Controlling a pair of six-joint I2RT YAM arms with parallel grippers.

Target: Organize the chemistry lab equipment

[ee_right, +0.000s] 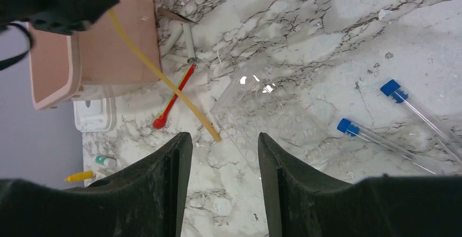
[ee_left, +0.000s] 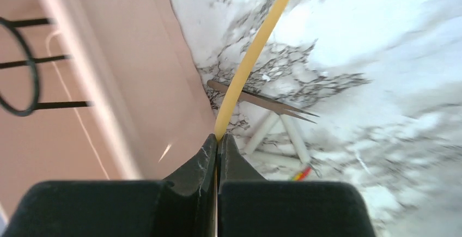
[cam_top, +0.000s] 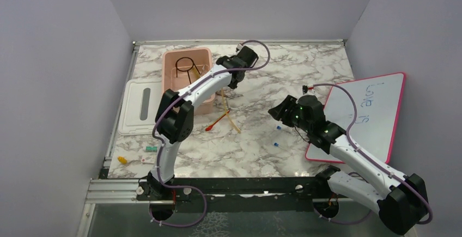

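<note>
The left gripper (ee_left: pixel 218 139) has its fingers pressed together partway along the long tan rubber tube (ee_left: pixel 250 57), pinching it right at the fingertips. From that pinch one stretch of the tube sticks up ahead of the gripper, and the other runs back beneath it and down to the marble table (cam_top: pixel 305 68). Its lower end rests on the surface behind the gripper.

The pink tub (cam_top: pixel 188 50) stands immediately to the gripper's left side, with its outer wall almost touching the fingers. Inside it, further left, lies the black wire ring (ee_left: pixel 16 68). I judge that the coming move turns on this: the tub is beside the grip, while a long stretch of the tube trails back and away from it. The length would therefore have to be swung or dragged sideways over the wall.

Just ahead of the fingertips the tube crosses over the thin metal tongs (ee_left: pixel 261 101). The red-tipped stick (ee_right: pixel 174 95) lies alongside its lower stretch and could be dragged with it.

The right gripper (ee_right: pixel 223 139) hangs spread, with nothing between its fingers. The tube's lower end lies just ahead of its left finger, beside a clear plastic rack (ee_right: pixel 256 117). The left arm has the tube partway along; the right is nearer its lower end.
</note>
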